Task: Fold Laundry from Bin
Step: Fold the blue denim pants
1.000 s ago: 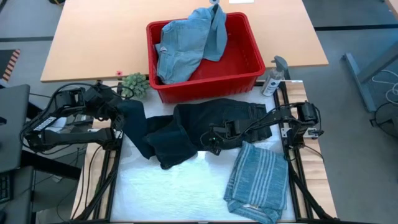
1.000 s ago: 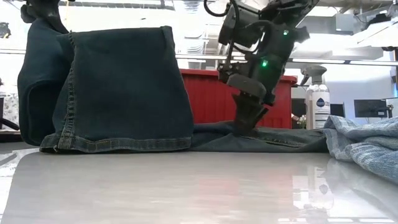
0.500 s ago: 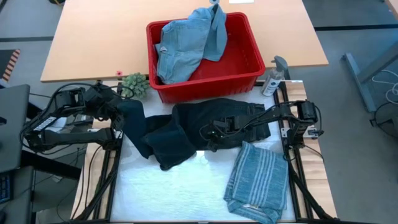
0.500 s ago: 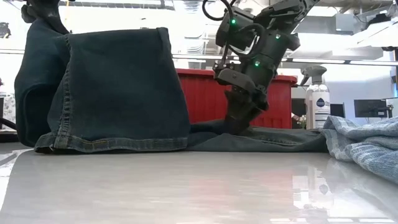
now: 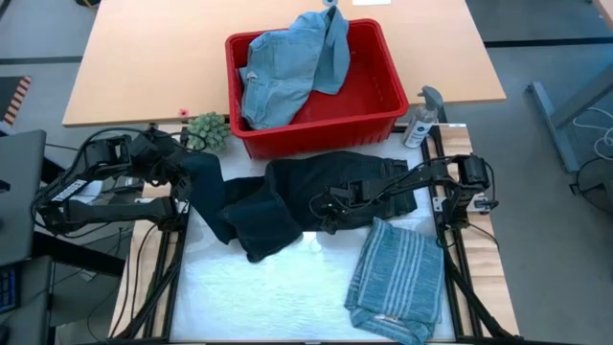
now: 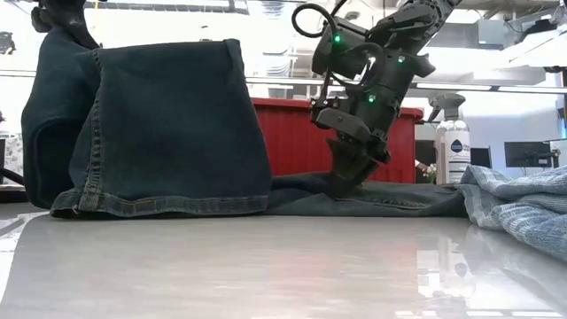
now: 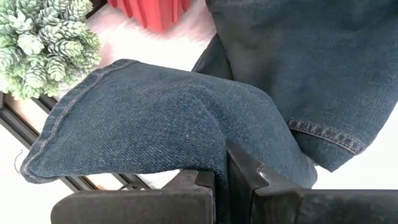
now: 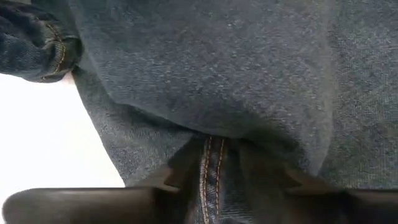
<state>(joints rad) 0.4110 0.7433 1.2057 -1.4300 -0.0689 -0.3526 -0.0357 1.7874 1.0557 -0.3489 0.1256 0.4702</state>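
Note:
The dark navy trousers (image 5: 316, 187) lie across the white table top, below the red bin (image 5: 383, 101), which holds light blue denim pieces (image 5: 287, 67). My left gripper (image 5: 182, 165) stands at the table's left edge, raised, and is shut on one trouser leg. That leg hangs as a wide fold (image 6: 168, 124), and its hem (image 6: 159, 206) rests on the table. My right gripper (image 5: 324, 213) is down on the flat middle part of the trousers, its fingers closing on denim. A folded blue-grey striped shirt (image 5: 397, 278) lies at the near right. My left gripper pinches a fold of the trouser leg (image 7: 205, 163) between its two fingers, which slant downward. The cloth drapes over the fingers and hangs slack below them, the hem on the table. My right gripper comes from above, slanting down. Its two fingers (image 8: 267, 177) stand either side of an orange-stitched seam (image 8: 208, 155) and are closing on the denim there. The cloth bunches up just ahead of the fingers. This part of the trousers lies on the table (image 6: 347, 184).
A spray bottle (image 5: 421, 115) stands right of the bin, and a small green plant (image 5: 206, 129) stands left of it. Bare white table top (image 5: 268, 297) lies in front of the trousers. The black frame rails (image 5: 450, 240) run along both sides.
My right gripper has tipped a little over the flat trousers and its fingers have drawn closer together on the denim at the seam. The hanging leg in my left gripper has kept its place.

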